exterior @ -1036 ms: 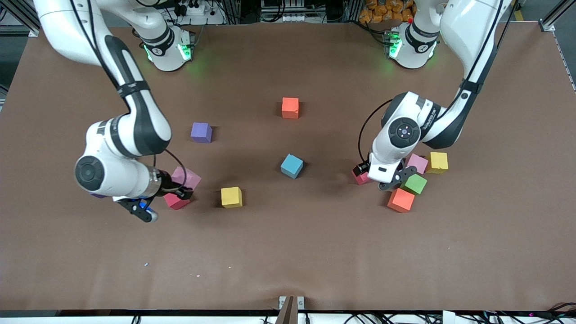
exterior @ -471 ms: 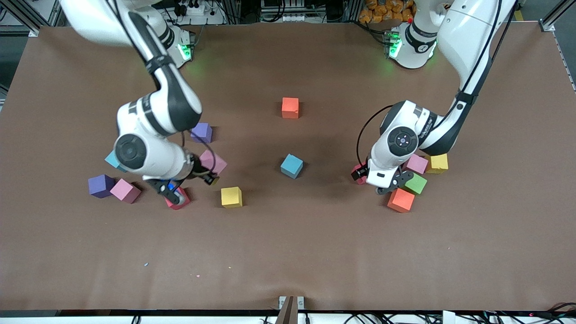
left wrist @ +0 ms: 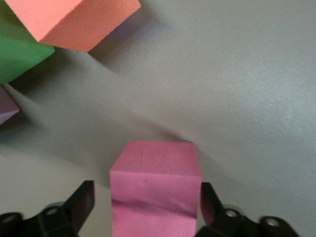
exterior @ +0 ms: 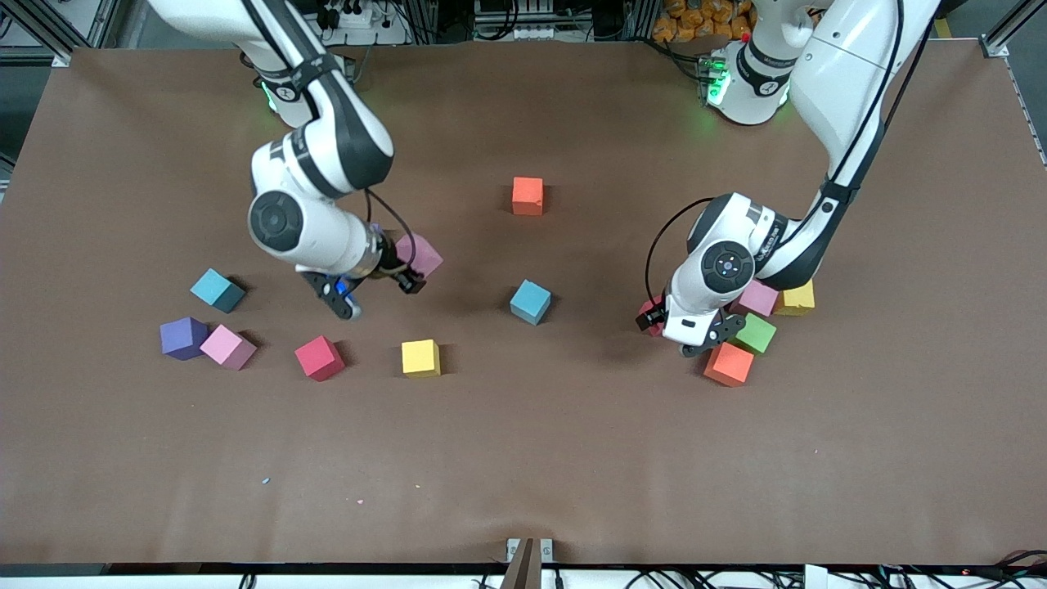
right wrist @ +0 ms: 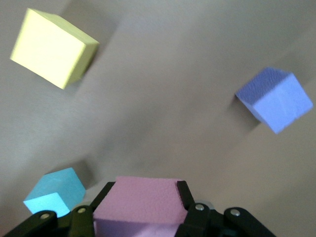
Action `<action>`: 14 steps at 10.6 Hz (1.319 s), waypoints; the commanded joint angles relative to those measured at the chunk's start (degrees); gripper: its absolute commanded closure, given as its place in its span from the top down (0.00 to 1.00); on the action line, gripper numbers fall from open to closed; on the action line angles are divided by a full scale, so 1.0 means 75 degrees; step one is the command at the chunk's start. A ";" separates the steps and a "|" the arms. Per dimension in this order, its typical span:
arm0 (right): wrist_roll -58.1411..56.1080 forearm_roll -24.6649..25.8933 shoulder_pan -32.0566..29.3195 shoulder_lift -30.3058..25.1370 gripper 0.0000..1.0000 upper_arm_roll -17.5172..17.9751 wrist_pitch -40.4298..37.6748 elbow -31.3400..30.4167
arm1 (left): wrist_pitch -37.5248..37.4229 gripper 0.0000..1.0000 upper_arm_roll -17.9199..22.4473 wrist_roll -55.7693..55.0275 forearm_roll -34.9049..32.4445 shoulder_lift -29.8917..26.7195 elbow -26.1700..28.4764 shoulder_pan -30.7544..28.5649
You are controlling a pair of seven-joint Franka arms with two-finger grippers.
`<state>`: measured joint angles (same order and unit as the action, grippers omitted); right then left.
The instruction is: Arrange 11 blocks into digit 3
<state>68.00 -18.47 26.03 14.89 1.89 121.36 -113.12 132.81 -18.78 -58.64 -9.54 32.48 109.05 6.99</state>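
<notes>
The right gripper (exterior: 406,272) is up over the counter (exterior: 523,458) — fingers clamped on a pink block (right wrist: 140,205). The left gripper (left wrist: 148,210), beside the orange block (exterior: 729,364), straddles a red block (left wrist: 155,190) — fingers slightly apart from it.

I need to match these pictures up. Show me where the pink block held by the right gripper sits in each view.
Front view: the pink block is held in the right gripper, over the table toward the right arm's end.
Right wrist view: close up, between that gripper's fingers.
Left wrist view: not in it; the redder block there is another one.
Shared landmark: the yellow block nearest the front camera, seen in the front and right wrist views.
</notes>
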 commanded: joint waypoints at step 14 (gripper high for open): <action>0.4726 -0.0443 0.2717 -0.0439 0.35 -0.0053 0.2510 -0.2636 | 0.0255 0.00 -0.0869 -0.5550 -0.0111 -0.1390 0.1817 -0.0053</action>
<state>103.00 -20.43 46.01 11.04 1.89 139.33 -132.69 133.24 -23.81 -95.54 -9.59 24.79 118.75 7.29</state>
